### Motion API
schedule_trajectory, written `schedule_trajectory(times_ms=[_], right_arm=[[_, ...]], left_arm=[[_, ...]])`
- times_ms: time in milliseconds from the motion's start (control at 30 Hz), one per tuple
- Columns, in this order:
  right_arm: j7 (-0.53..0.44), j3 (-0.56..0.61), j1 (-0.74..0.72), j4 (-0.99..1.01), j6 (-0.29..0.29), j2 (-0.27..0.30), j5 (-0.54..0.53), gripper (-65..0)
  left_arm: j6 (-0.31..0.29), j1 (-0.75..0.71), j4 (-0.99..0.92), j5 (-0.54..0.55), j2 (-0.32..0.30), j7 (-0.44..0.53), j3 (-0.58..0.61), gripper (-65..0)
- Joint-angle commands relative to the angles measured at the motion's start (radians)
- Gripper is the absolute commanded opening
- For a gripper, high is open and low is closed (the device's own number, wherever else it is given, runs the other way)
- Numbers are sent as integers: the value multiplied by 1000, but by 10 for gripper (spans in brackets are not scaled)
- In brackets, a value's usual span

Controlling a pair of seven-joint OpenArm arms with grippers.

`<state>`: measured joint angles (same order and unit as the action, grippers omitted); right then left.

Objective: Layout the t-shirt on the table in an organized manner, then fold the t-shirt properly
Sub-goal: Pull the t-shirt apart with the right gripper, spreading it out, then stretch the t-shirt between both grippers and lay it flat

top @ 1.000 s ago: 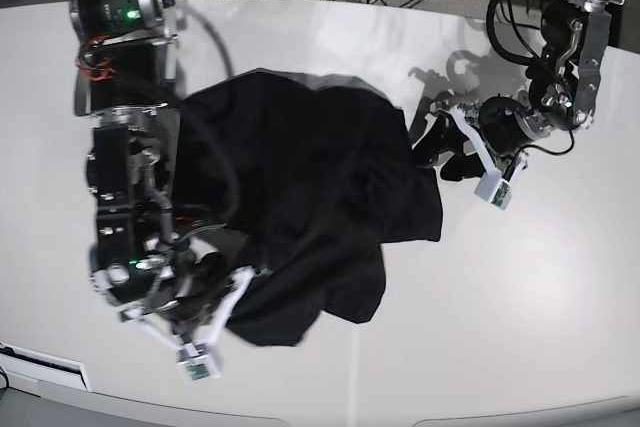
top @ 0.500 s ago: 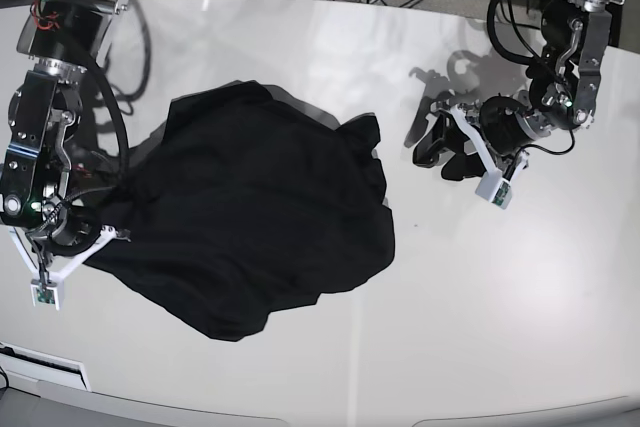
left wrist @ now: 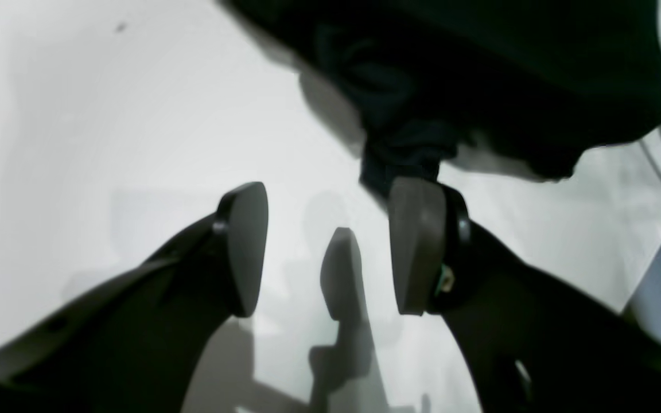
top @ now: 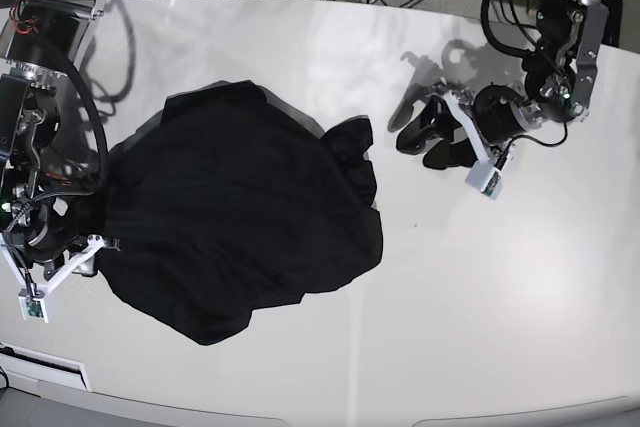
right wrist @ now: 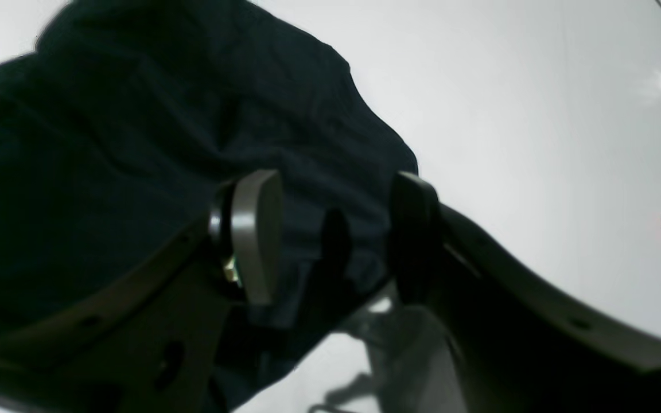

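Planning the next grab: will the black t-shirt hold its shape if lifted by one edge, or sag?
The t-shirt lies rumpled in soft folds, so it would likely sag and drape. On the glossy table it probably slides easily when dragged.

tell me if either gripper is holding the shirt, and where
Nothing is held. The right gripper stands open over the t-shirt; the left gripper is open beside it.

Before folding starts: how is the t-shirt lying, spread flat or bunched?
Bunched. The t-shirt lies as a rumpled heap on the table, wrinkled, with no sleeves or hem laid out.
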<state>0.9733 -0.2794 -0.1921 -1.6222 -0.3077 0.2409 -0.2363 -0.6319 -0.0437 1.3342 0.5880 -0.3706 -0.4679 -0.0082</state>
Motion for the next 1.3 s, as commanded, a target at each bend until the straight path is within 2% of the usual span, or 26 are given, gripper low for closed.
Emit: schedule_trajectory(times_ms=[0, 67, 167, 333, 600, 667, 700, 767, 800, 867, 1000, 1067, 1267], right_arm=[[-14, -3, -21, -21, -16, 11, -25, -327], [8, -3, -21, -21, -39, 10, -66, -327], [16, -3, -21, -21, -63, 6, -120, -327], [28, -3, -21, -21, -71, 6, -127, -327], [34, -3, -17, -21, -67, 6, -131, -327], [34, -3, -16, -21, -67, 6, -131, -327], [34, -3, -16, -21, -67, 6, -131, -327], [34, -3, -16, -21, -67, 6, -132, -327], [34, -3, -16, -21, -68, 6, -137, -327], [53, -2, -16, -21, -97, 6, -191, -327], [135, -2, -16, -21, -257, 6, -415, -327], [169, -2, -16, -21, -305, 6, -489, -327], [183, -2, -16, -21, -322, 6, -518, -327]], left_arm=[[-3, 12, 16, 14, 11, 18, -5, -303], [25, 14, 14, -19, 47, 19, 4, -303], [100, 35, -7, -111, 89, 50, 64, -303], [232, 114, -110, -280, 137, 116, 190, -303], [243, 254, -373, -320, 228, 163, 231, -303], [241, 282, -445, -329, 241, 161, 231, -337], [241, 291, -468, -330, 240, 159, 231, -402], [241, 303, -475, -329, 231, 144, 230, -616], [241, 310, -468, -330, 222, 125, 230, -650], [240, 325, -432, -328, 201, 77, 230, -650], [241, 347, -301, -306, 154, -30, 230, -650], [241, 349, -212, -307, 130, -82, 230, -650], [260, 349, -8, -322, 46, -194, 230, -650]])
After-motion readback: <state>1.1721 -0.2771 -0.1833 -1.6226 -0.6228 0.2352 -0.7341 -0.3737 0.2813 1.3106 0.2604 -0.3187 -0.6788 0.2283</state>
